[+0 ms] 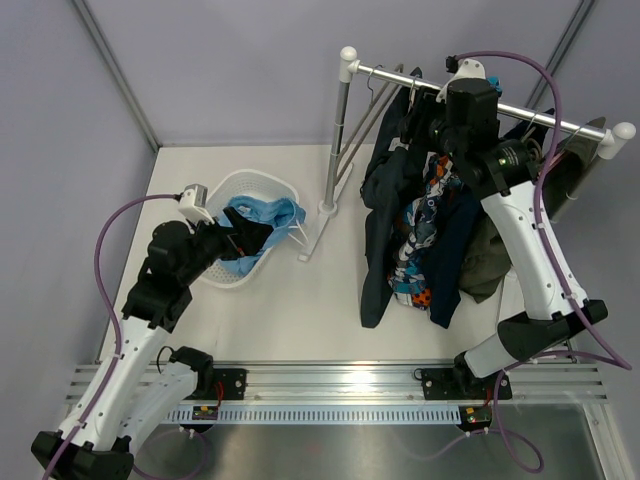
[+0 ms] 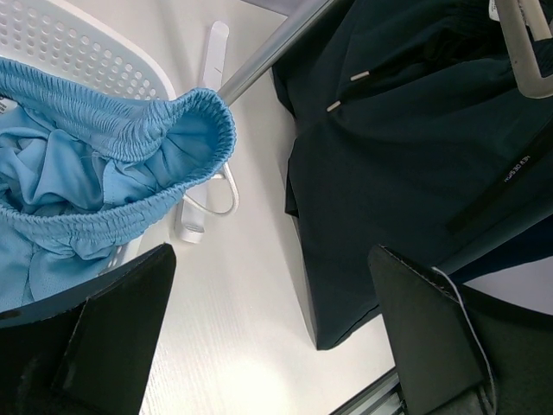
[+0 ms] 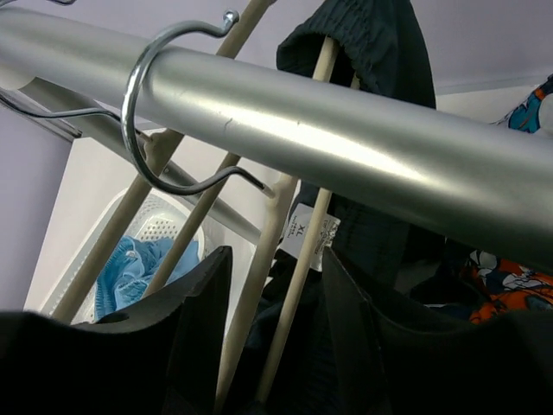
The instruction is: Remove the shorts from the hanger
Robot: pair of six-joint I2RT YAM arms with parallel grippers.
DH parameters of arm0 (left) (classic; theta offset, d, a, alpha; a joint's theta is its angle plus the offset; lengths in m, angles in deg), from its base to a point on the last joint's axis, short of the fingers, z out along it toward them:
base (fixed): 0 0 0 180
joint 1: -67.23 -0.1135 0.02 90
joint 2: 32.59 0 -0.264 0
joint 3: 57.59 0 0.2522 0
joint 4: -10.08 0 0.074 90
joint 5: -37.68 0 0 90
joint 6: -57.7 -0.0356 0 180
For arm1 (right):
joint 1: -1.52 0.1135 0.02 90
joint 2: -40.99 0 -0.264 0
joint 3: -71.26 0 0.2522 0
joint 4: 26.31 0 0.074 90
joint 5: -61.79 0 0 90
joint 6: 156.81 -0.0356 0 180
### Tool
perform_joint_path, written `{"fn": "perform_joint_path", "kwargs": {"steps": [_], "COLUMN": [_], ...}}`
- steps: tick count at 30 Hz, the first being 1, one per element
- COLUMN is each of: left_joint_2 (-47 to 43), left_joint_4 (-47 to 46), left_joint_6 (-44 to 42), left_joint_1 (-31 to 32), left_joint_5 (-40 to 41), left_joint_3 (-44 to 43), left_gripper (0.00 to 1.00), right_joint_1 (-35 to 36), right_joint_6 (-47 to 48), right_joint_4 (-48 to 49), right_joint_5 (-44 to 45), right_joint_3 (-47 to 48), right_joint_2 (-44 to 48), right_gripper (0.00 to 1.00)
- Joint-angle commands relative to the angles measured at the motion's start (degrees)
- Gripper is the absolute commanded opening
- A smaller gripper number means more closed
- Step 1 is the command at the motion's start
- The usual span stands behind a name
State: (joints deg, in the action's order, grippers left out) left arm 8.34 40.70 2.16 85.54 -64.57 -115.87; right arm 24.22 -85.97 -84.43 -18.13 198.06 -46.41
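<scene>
While the light blue shorts (image 1: 262,215) already lie in the white basket (image 1: 238,176) on the bench, the dark navy shorts (image 1: 380,250) are not yet off the rail (image 3: 346,147). My right pincer (image 3: 276,259) sits under it, jaws apart around the wooden hanger (image 3: 251,294), clamping nothing. My left pincer (image 2: 270,255) hangs spread and empty. Patterned clothes (image 1: 425,215) and a wire hook (image 3: 138,112) crowd close.

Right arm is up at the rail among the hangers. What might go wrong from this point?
1. The right pincer straddles two wooden hanger rods; closing may catch the wrong hanger.
2. The wire hook only hangs over the rail; a tug on the dark shorts may lift hanger and all off.
3. Crowded patterned clothes could snag.
</scene>
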Motion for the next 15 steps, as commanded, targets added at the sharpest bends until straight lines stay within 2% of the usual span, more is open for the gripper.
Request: {"fn": "perform_joint_path", "kwargs": {"steps": [1,11,15], "left_joint_2": [-0.2,-1.6,-2.3], "left_joint_4": [-2.4,-2.4,-1.7], "left_joint_6": [0.3,0.7,0.2], "left_joint_1": [0.2,0.2,0.2], "left_joint_5": [-1.4,-1.2,-0.8], "left_joint_3": [-0.3,1.1,1.2], "left_gripper": [0.99,0.99,0.99], "right_joint_1": [0.9,0.9,0.9], "right_joint_6": [-0.8,-2.5,-3.5], "right_joint_4": [3.7,3.8,3.6], "right_joint_5": [2.3,1.7,0.4], "right_joint_3": [-0.4,-0.3,-0.2], "right_joint_2": [-1.5,-2.9,-2.8], "right_gripper": [0.53,0.42,0.31]}}
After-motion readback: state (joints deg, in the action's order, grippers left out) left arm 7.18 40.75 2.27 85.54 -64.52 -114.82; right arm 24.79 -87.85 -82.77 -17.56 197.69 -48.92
